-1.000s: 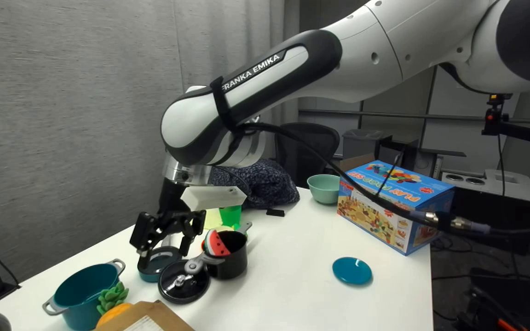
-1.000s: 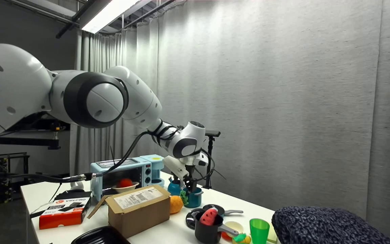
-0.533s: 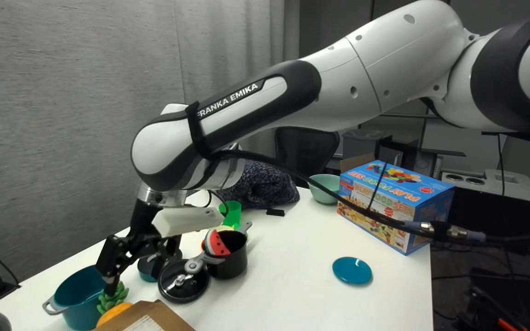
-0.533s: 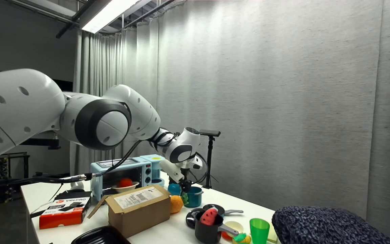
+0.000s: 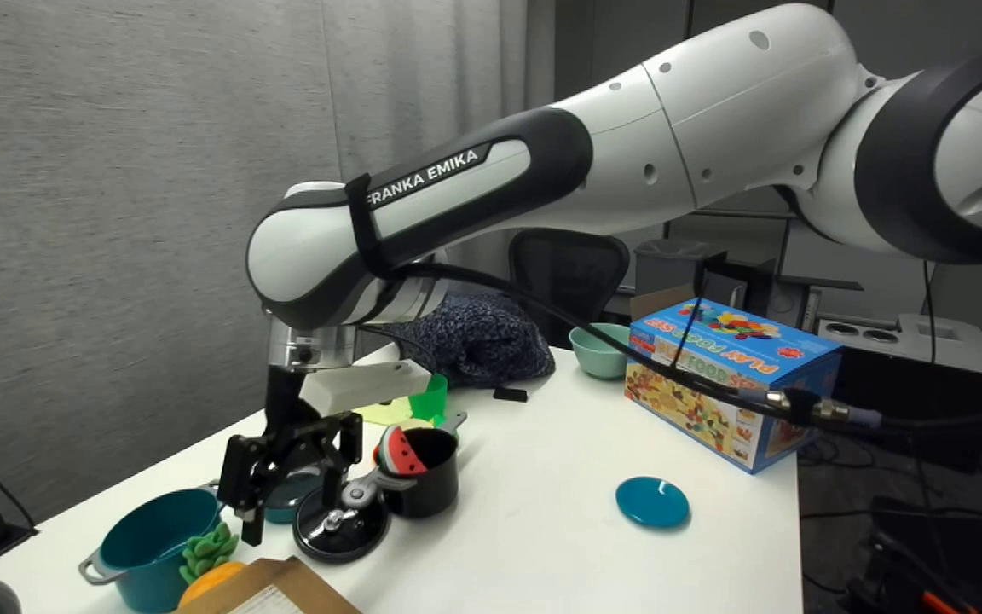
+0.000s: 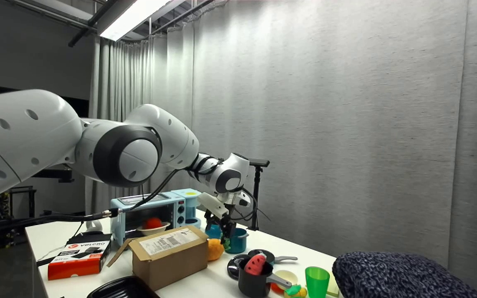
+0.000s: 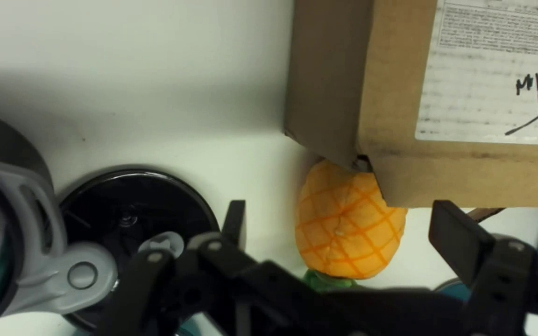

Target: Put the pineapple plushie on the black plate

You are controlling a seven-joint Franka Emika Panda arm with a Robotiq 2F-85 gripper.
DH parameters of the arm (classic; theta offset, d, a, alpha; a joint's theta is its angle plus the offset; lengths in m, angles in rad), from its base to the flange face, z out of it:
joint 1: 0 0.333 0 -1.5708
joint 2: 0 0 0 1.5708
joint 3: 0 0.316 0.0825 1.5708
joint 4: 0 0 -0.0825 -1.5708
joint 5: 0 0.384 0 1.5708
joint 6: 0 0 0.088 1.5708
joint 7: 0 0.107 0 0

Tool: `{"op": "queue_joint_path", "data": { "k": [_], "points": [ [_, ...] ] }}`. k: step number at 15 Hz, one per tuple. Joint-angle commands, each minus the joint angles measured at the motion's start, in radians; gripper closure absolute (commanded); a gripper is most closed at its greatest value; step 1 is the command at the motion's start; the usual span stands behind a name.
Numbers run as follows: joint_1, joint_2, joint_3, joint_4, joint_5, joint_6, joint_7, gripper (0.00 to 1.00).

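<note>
1. With twelve at the top of each view, in the wrist view the carton (image 7: 399, 112) lies just beside the pineapple plushie (image 7: 348, 228) at one o'clock, the plate (image 7: 166, 205) at nine.
2. In an exterior view, the plate has the pan (image 5: 293, 496) near at ten o'clock and the saucepan (image 5: 431, 503) just beside at two.
3. The watermelon piece (image 5: 401, 452) sits in the saucepan's mouth.
4. The pot (image 5: 150, 588) stands at the plate's nine, the pineapple plushie at the pot's four.
5. Farther off on the table (image 5: 534, 529), the disc (image 5: 653, 503) lies at three, the bowl (image 5: 593, 362) at two, the food box (image 5: 687, 418) beside the bowl.
</note>
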Motion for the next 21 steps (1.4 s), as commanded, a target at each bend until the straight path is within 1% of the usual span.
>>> {"op": "queue_joint_path", "data": {
  "k": [1,5,7,10,11,14,17,21],
  "points": [
    [0.003,0.004,-0.001,0.008,0.0,-0.007,0.003,0.0],
    [0.023,0.028,-0.008,0.026,-0.003,0.024,0.034,0.0],
    [0.041,0.05,-0.014,0.044,-0.007,0.072,0.062,0.0],
    [0.083,0.125,-0.017,0.138,-0.012,0.1,0.135,0.0],
    [0.1,0.152,-0.02,0.179,-0.018,0.095,0.16,0.0],
    [0.137,0.198,-0.042,0.248,-0.041,0.081,0.212,0.0],
    [0.166,0.228,-0.078,0.3,-0.07,0.077,0.262,0.0],
    [0.176,0.258,-0.096,0.342,-0.099,0.093,0.302,0.0]
  ]
}}
